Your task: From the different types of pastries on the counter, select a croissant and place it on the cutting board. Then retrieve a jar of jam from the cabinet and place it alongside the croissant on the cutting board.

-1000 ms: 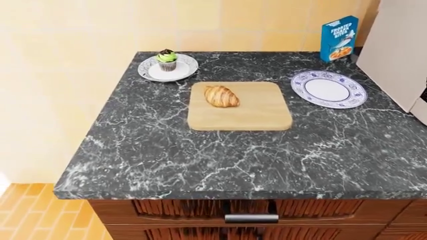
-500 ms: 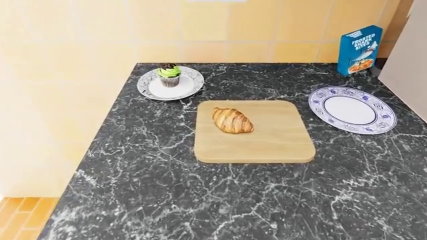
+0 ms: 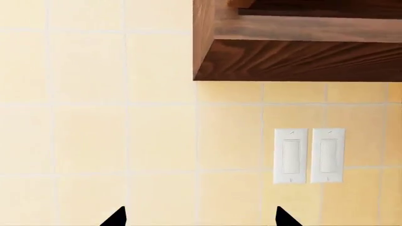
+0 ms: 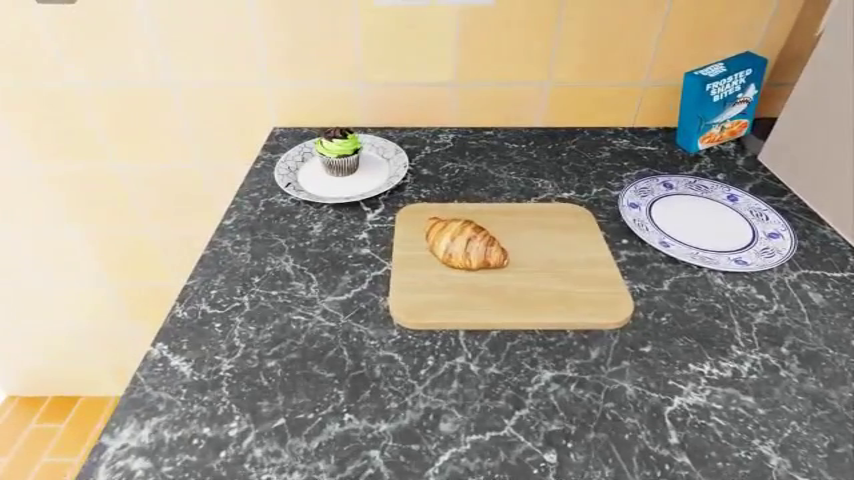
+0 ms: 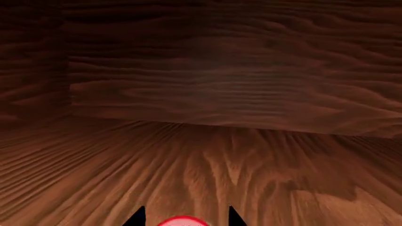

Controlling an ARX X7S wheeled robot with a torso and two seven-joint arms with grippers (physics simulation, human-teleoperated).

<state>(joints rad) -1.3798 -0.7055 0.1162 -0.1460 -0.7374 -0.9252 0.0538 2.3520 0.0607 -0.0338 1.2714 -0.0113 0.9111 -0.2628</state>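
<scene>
The golden-brown croissant (image 4: 466,243) lies on the left half of the light wooden cutting board (image 4: 561,290), in the middle of the dark marble counter (image 4: 334,380). The green-frosted cupcake (image 4: 338,150) stands on a white plate at the back left. Neither gripper shows in the head view. My right gripper (image 5: 184,217) is inside a wooden cabinet, its jaws narrowed around the red lid of the jar of jam (image 5: 182,221), which is mostly cut off by the frame edge. My left gripper (image 3: 199,217) is open and empty, facing the tiled wall.
A round blue-patterned plate (image 4: 706,222) sits right of the board, and a blue cereal box (image 4: 721,101) stands at the back right. In the left wrist view, a wooden cabinet underside (image 3: 295,59) hangs above two white wall switches (image 3: 309,155). The cabinet back wall (image 5: 226,89) faces the right gripper.
The head view is almost unchanged since the latest earlier picture. The croissant, cupcake, plate and box have not moved on the counter.
</scene>
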